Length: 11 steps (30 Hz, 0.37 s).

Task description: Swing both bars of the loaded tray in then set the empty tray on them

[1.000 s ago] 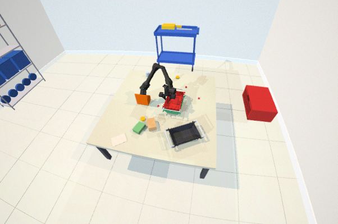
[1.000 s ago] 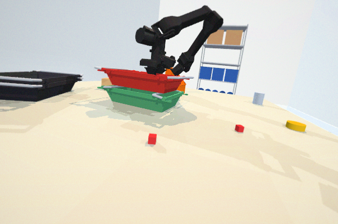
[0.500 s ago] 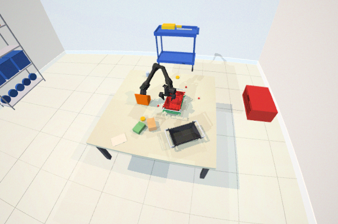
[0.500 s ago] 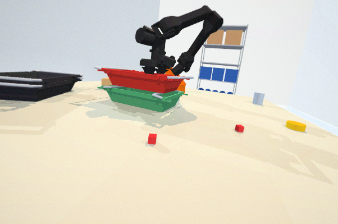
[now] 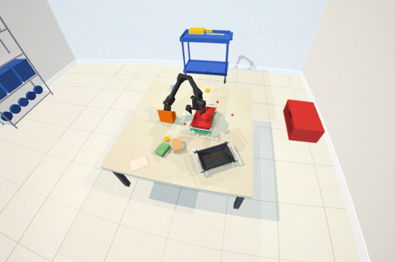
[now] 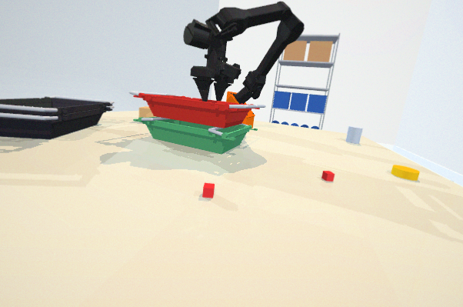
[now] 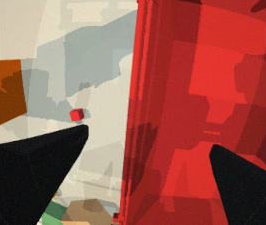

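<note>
Now the red tray [image 5: 206,117] [image 6: 182,110] [image 7: 223,74] sits above the green tray [image 5: 203,132] [image 6: 184,137], which is my landmark on the counter [image 5: 131,149] [image 6: 231,248] [image 7: 103,124]. It looks about level, its bottom at the height of the green tray's bars [image 6: 219,131]; the contact itself I cannot see fully.

Just above the green tray, my fingers [image 5: 189,109] [image 6: 204,88] are wide open and grip nothing. One is outside the red tray's wall, the other over its inside.

Near the green tray, toward the orange block [image 5: 166,116] [image 6: 231,98] [image 7: 3,94], lies one red cube [image 5: 184,123] [image 7: 76,115]. On the opposite side of the green tray is a second cube [image 5: 232,115] [image 6: 208,190].

Further from the green tray, the black tray [image 5: 216,157] [image 6: 77,115] stands apart, near one of its ends. Beyond its other end are a yellow disc [image 5: 207,90] [image 6: 404,172] and a pale cup [image 5: 172,87] [image 6: 354,135]. Farthest from the green tray, off the counter, I see the blue cart [image 5: 210,40] and a red crate [image 5: 303,121].
</note>
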Motion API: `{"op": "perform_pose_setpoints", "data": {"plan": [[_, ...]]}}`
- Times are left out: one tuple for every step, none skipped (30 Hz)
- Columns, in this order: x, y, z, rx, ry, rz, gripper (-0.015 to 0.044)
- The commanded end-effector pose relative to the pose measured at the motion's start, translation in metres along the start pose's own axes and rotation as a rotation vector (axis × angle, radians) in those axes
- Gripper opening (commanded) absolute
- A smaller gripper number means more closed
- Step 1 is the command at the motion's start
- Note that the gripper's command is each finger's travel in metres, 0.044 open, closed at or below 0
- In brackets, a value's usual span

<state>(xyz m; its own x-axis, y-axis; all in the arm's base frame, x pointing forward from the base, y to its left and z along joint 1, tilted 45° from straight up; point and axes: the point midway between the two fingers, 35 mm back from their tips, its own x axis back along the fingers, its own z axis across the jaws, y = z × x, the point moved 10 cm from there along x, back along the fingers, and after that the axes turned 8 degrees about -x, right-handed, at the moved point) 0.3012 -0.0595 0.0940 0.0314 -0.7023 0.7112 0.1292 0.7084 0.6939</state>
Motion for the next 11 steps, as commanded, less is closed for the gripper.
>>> {"op": "perform_pose_setpoints", "data": {"plan": [[0.028,0.0,-0.001,0.006,-0.001,0.006,0.044],[0.034,0.001,-0.001,0.006,-0.001,0.006,0.044],[0.041,0.001,0.0,0.005,0.0,0.005,0.044],[0.048,0.001,0.001,0.005,0.0,0.005,0.044],[0.055,0.001,0.001,0.005,0.001,0.004,0.044],[0.061,0.001,0.002,0.004,0.002,0.003,0.044],[0.067,0.001,0.003,0.004,0.002,0.002,0.044],[0.07,0.001,0.004,0.004,0.003,0.002,0.044],[0.071,0.001,0.004,0.004,0.003,0.002,0.044],[0.071,0.001,0.004,0.004,0.003,0.002,0.044],[0.071,0.001,0.004,0.004,0.003,0.002,0.044]]}}
